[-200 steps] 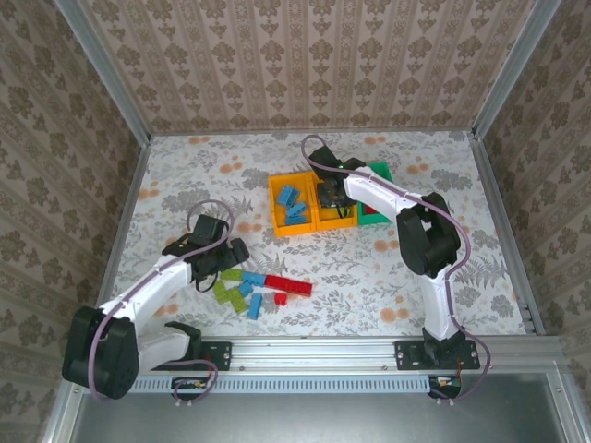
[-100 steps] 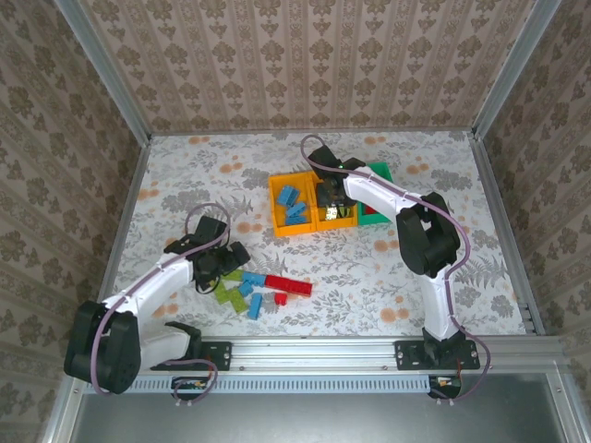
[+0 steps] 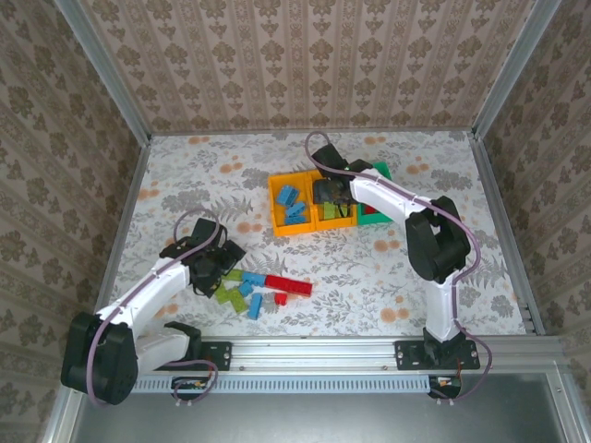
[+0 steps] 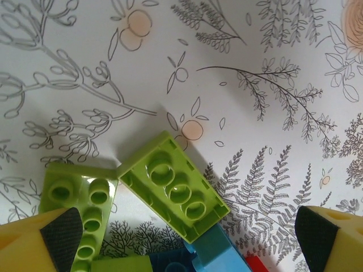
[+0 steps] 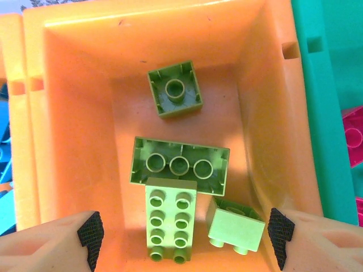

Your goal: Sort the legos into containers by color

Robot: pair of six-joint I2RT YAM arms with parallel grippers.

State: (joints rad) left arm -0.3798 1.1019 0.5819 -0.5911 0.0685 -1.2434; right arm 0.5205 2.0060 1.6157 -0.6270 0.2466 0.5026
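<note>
Enclosure: beige wallpaper panels with brown damask stripes [image 3: 305, 55] on three sides, silver aluminium corner posts [image 3: 109, 78] at the joins. Table is covered by a white cloth printed with grey foliage and orange blossoms [image 3: 388, 277]. Slotted aluminium rail [image 3: 314, 349] runs along the near edge. Light is even, shadows soft.

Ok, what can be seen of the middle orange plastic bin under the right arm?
This orange-yellow open-top plastic bin is rectangular and glossy, with sloped walls and a notched rim. It stands upright on the floral table, joined to a matching orange bin on its left and a green bin on its right. Four lime green bricks lie inside: two hollow side up, one studs up, one on its side.
</note>
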